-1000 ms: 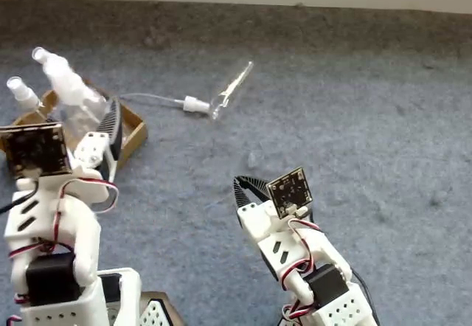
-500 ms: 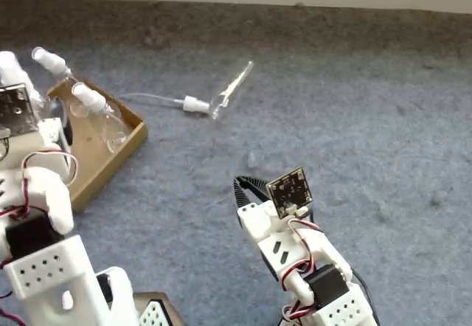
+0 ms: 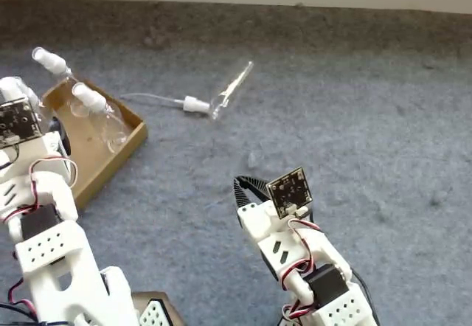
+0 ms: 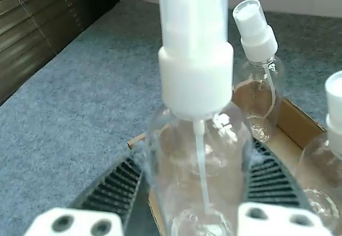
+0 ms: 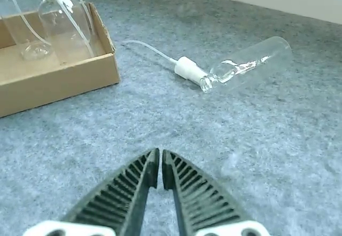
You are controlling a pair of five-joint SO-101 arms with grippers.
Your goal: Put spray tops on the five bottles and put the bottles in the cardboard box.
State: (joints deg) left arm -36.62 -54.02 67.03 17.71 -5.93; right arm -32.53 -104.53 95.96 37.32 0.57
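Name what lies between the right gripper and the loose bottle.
Only bare carpet separates the right gripper from the loose bottle, per right wrist view.

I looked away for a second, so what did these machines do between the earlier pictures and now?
The left arm swung from over the cardboard box toward the high view's left edge; the left claw is clamped on a capped bottle. The right claw, shut, the lying bottle on the carpet and the loose spray top beside it kept their places.

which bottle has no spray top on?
The bottle lying flat, outside the cardboard box, its spray top loose by its mouth. The capped bottles: three in the box, one in the left gripper.
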